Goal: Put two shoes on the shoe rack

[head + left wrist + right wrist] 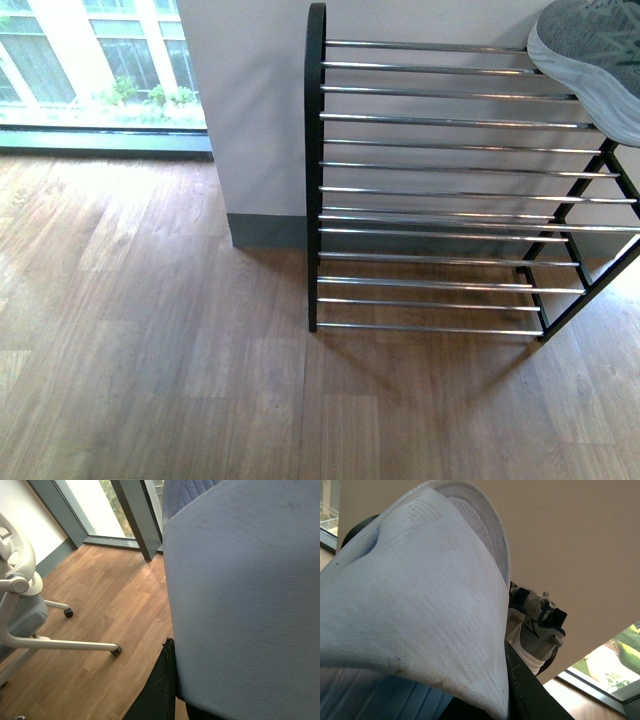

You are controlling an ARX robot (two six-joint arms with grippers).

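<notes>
We've got the left jaws clamped on the left slide [240,595], which hangs clear of the wood floor [115,605]. Both black fingers show at its edge. The right jaws are clamped on the right slide [420,605], sole tipped up, held in the air. Grey sneakers [536,630] sit just past the right jaws, close to the wall [580,540].
</notes>
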